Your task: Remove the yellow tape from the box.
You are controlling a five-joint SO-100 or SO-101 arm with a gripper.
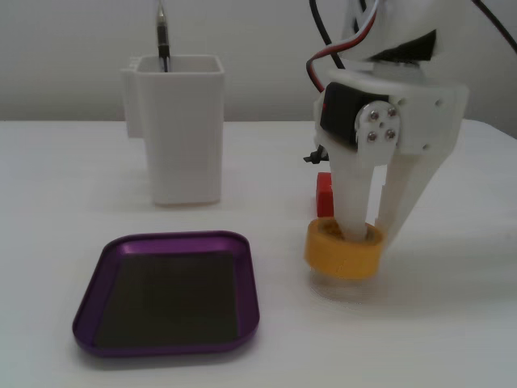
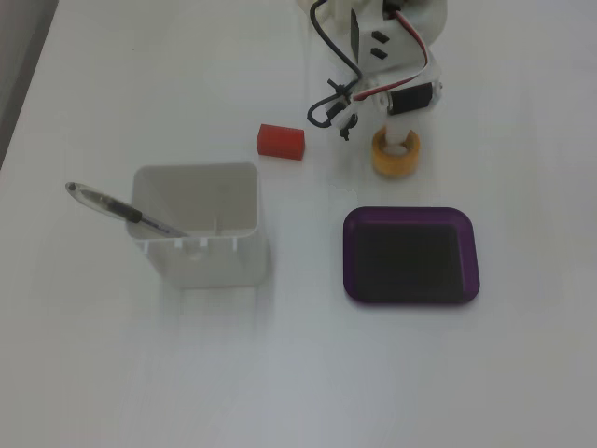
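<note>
yellow tape (image 1: 343,250) beside purple box (image 1: 247,279), no legible writing.

Glossy metallic purple box (image 1: 246,267), matt yellow tape (image 1: 343,255), smooth white plastic container (image 1: 182,137)

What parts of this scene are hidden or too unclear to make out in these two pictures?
- The red cube: in a fixed view, mostly hidden behind the gripper.
- The yellow tape: in a fixed view from above, its hole is covered by a gripper finger.
- The arm's base: cut off by the top edge in both fixed views.
- The white container: its inside is hidden by its own walls in a fixed view; only the pen shows.
</note>
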